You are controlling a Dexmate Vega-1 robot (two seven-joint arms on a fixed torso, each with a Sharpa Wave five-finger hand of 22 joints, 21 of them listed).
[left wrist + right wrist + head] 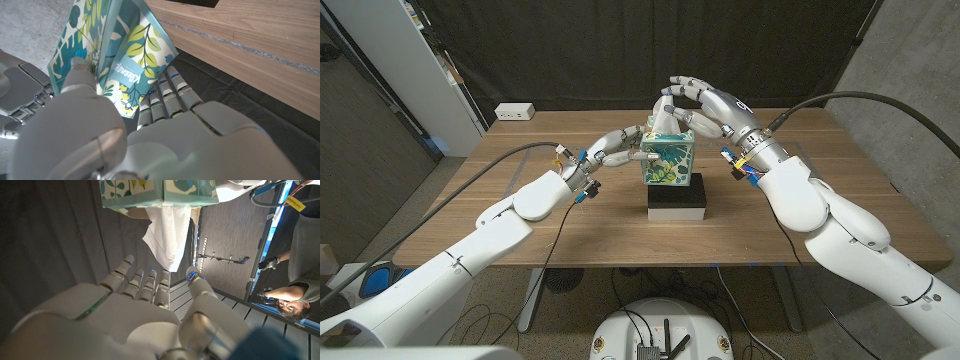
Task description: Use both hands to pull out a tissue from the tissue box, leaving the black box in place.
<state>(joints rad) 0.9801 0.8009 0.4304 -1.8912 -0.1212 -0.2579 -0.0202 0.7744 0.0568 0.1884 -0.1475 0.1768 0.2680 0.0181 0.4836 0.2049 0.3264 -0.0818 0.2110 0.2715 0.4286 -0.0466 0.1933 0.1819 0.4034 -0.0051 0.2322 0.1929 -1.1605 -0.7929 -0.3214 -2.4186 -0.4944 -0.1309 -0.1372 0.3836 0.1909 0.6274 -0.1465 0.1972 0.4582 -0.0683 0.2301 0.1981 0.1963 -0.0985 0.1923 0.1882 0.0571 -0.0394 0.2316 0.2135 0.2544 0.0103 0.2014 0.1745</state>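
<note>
Tissue box [669, 160] held above black box [677, 200] on wooden table [520, 215], mid-table.
Teal leaf print, "Kleenex" readable on side. Left hand [612, 147] gripping box side. Right hand [700, 103] above, fingers spread around white tissue [167, 237] sticking out; grip unclear.

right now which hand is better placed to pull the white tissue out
Right. The right hand hovers above the leaf-patterned tissue box, its fingers spread around the white tissue. The left hand holds the box's side, holding it up off the black box.
</note>
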